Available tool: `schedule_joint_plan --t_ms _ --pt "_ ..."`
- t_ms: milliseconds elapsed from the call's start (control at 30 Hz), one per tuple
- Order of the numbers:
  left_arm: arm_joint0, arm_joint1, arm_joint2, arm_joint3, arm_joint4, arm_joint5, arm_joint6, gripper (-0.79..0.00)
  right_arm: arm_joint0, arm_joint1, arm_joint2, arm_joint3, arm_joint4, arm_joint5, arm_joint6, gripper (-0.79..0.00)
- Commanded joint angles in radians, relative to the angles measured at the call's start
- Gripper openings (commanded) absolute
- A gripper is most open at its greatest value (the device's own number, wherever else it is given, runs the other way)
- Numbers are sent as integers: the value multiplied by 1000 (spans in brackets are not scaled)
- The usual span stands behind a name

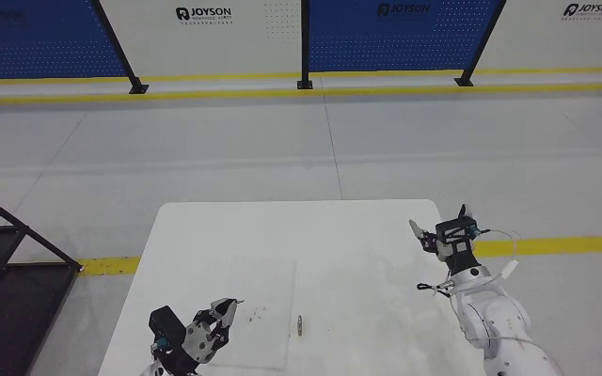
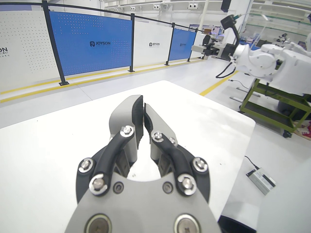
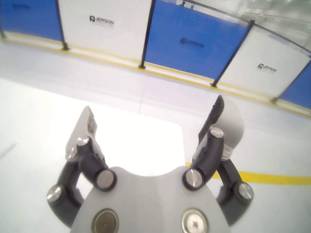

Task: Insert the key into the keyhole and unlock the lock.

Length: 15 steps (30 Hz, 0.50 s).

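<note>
Metal lock cylinder on desk, long way 12-to-6, at 3 o'clock from left gripper w/ fingers together, the nearer arm; right gripper, fingers apart, farther off.

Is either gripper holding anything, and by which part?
A small key is held, by the fingertips. The left gripper is shut on it, the right gripper open and empty; a small metal object lies on the table, apart from both.
</note>
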Motion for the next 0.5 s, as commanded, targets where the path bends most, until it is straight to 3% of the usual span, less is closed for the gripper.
schedule_joint_plan --t_ms 0,200,467 --pt "0 0 0 0 0 0 0 -785 -23 1 -30 -36 -37 -47 5 0" --pt "0 0 0 0 0 0 0 -785 -95 4 -171 -128 -208 -177 38 0" --pt "0 0 0 0 0 0 0 -785 -62 -9 -428 -73 -389 -269 102 0"
